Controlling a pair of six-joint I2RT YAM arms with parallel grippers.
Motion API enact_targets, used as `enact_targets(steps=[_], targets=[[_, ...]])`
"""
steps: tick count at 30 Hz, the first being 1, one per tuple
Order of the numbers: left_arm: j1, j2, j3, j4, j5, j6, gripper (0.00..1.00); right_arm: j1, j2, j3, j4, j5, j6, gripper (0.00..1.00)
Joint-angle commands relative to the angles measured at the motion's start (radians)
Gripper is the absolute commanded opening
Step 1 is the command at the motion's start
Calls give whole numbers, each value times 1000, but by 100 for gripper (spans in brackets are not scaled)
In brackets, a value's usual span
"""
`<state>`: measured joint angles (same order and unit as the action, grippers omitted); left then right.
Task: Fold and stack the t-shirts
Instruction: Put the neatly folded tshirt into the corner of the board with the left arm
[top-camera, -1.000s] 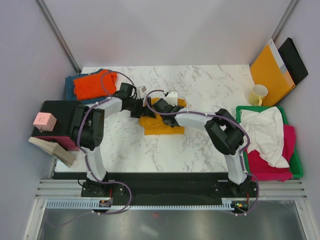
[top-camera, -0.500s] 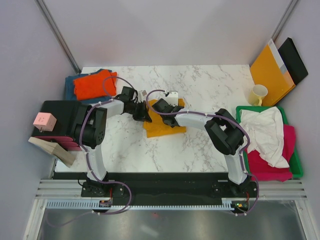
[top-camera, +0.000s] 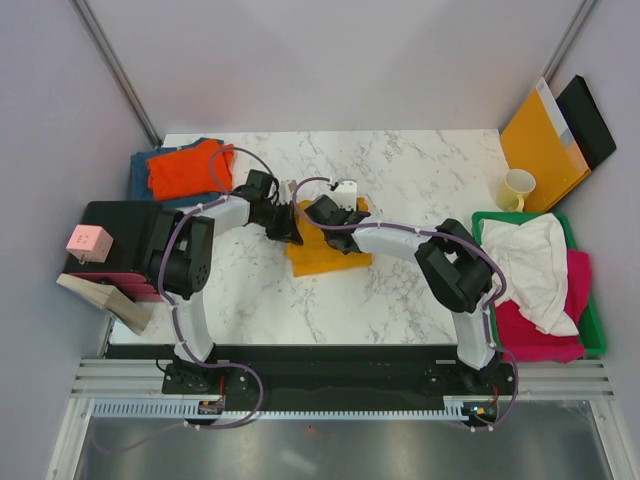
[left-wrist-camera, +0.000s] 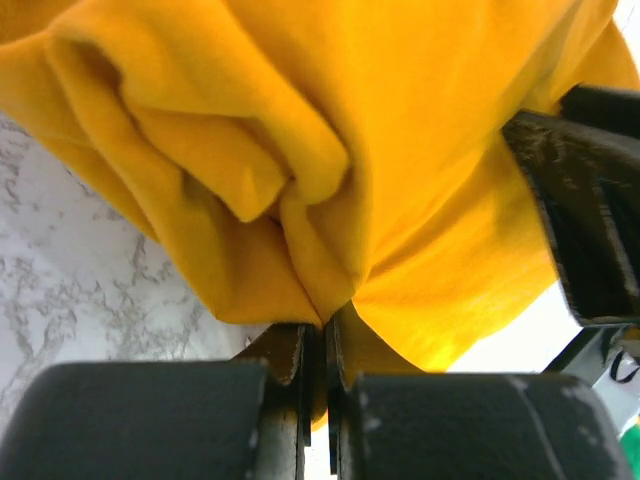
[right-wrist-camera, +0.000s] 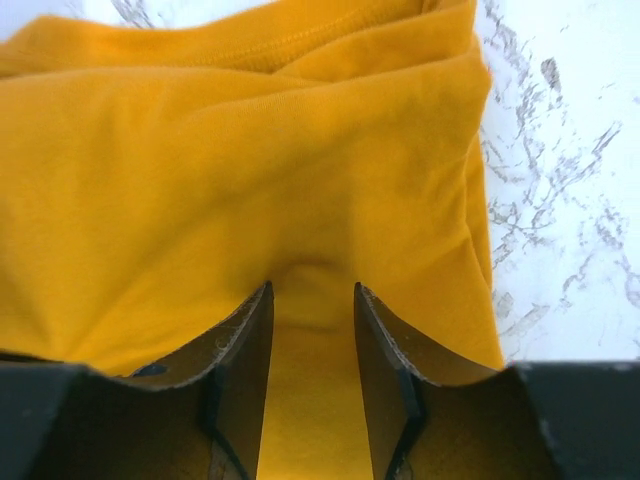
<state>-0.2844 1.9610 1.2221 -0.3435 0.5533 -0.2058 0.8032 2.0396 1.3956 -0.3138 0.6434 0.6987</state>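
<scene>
Within left hand (left-wrist-camera: 320, 338), seemingly: mustard t-shirt (left-wrist-camera: 420, 130)

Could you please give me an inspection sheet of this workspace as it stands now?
Surface: white marble table.
Job's things: yellow t-shirt bunched mid-table; orange t-shirt lying on teal t-shirt at the far left; white t-shirt over magenta t-shirt in the green tray at the right.
Clutter: cream mug, orange envelope and black folder at the far right; pink box on a black case at the left.
Grippers: left gripper shut on a fold of the yellow t-shirt; right gripper with jaws apart, astride the same cloth.
Cables: purple cables looped along both arms.
Surroundings: grey walls.
</scene>
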Motion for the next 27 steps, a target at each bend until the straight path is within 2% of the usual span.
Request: enact_targets(steps=[1, 6, 11, 21, 27], targets=[[-12, -103, 51, -101, -65, 124, 2, 7, -110, 95, -10, 16, -36, 47], [-12, -166, 94, -143, -92, 193, 2, 8, -193, 141, -31, 32, -68, 48], [-12, -189, 171, -175, -110, 252, 2, 7, -286, 97, -34, 48, -85, 48], [5, -122, 393, -226, -194, 230, 2, 8, -432, -82, -48, 75, -94, 48], [17, -48, 534, -270, -219, 235, 2, 7, -478, -135, -51, 84, -99, 48]])
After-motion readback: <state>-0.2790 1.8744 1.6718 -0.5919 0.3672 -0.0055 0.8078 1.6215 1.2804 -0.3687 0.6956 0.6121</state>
